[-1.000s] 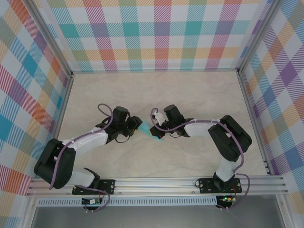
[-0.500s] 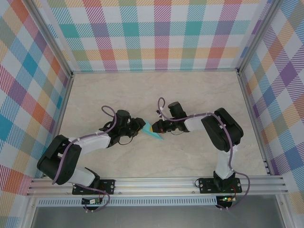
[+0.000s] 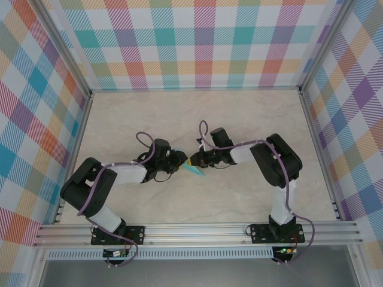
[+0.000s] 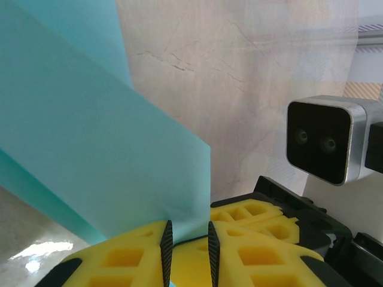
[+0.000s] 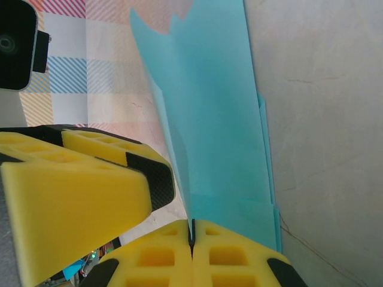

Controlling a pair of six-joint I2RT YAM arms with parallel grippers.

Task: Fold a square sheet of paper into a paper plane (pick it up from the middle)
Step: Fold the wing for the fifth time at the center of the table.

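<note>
The jaws of the right gripper (image 5: 192, 230) are pressed together on the lower edge of the folded paper (image 5: 221, 137), which rises from them as a tall turquoise blade. The jaws of the left gripper (image 4: 188, 232) stand a narrow slit apart, with the paper's edge at that slit; contact is unclear. Both grippers meet near the middle of the table (image 3: 179, 119).

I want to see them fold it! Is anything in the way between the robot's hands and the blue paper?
Nothing visible. The right gripper pinches the paper, and the left gripper has it at its fingertips.
</note>
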